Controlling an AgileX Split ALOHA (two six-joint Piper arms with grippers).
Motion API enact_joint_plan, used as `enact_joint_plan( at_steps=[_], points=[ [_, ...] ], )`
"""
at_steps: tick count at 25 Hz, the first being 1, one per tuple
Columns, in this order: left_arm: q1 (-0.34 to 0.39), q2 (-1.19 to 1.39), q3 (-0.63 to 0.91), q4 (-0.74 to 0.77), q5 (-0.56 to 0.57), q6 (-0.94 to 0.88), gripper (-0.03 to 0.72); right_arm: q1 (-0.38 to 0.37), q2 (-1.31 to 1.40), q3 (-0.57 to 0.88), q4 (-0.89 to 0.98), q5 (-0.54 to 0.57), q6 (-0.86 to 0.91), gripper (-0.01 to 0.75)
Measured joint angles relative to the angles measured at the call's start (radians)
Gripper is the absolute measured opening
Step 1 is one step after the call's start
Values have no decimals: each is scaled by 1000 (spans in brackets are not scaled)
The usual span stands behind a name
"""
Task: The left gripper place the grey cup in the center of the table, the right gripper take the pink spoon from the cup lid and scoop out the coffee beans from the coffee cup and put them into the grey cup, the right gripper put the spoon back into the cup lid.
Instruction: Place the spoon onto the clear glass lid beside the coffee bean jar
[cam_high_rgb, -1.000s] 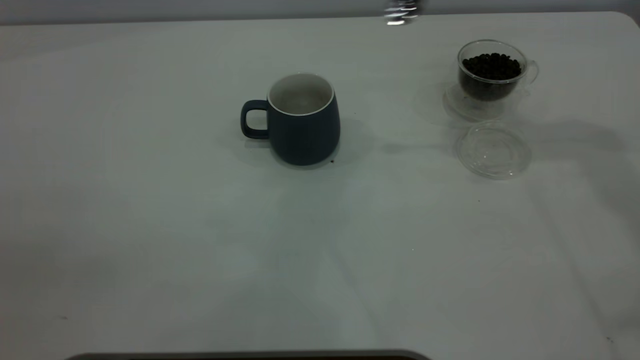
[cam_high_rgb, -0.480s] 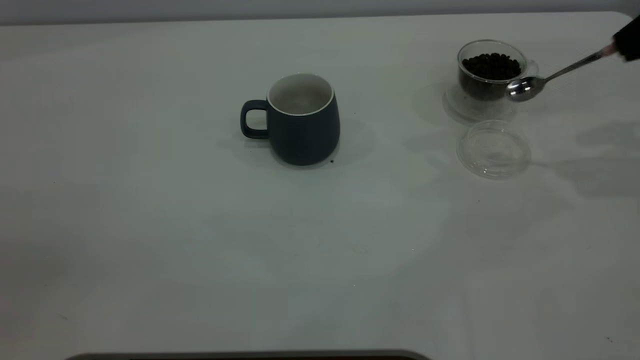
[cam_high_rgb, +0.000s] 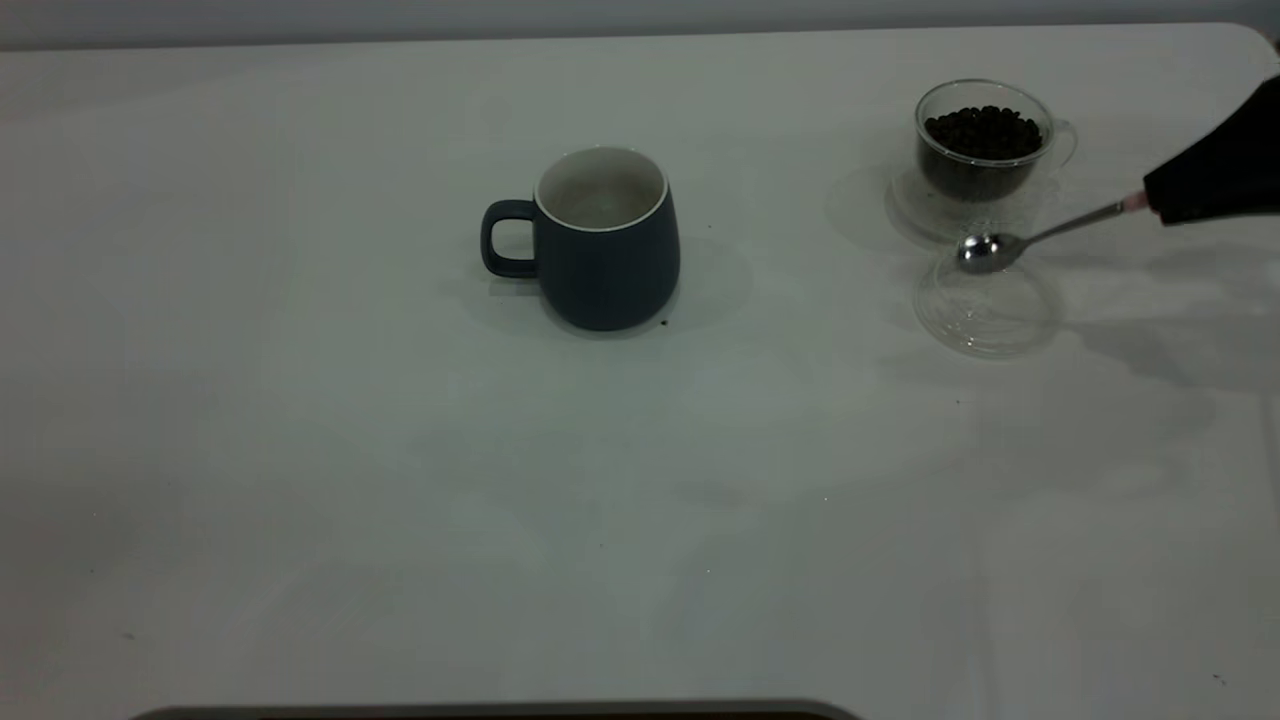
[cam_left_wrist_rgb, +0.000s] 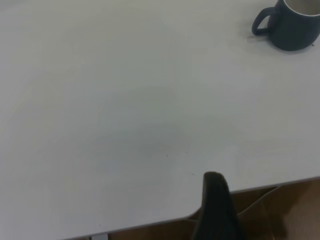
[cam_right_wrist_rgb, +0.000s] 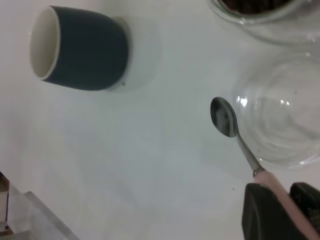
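Grey cup (cam_high_rgb: 608, 240) sits mid-table, right gripper (cam_right_wrist_rgb: 280, 212) jaws pinching pink spoon (cam_high_rgb: 1040, 236), empty, at cup lid's (cam_high_rgb: 988, 310) twelve o'clock; replacing it remains.

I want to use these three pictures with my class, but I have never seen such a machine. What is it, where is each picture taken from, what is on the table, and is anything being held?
It is a robot with two arms, each ending in a gripper. The wide picture comes from a camera facing the same way as the arms; the other two come from cameras on the arms' wrists. On the white table stand a grey cup, a clear coffee cup filled with coffee beans, and, nearer the camera, a flat clear cup lid. The right gripper, entering at the wide view's right edge, holds the pink spoon by its handle, its bowl over the lid's far edge. The left gripper is parked at the table's edge, far from the cup.
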Motion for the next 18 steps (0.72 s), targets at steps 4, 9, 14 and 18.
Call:
enact_joint_plan(
  at_steps=[4,9,14,18],
  points=[
    [0,0,0,0,0,0,567,0,36,0,6,-12,-5,100],
    [0,0,0,0,0,-1,567,0,76,-5,30,-62,-24,100],
    [0,0,0,0,0,-2,567,0,117,-6,86,-76,-59,100],
    [0,0,0,0,0,-2,567,0,145,-8,164,-74,-109,100]
  ],
)
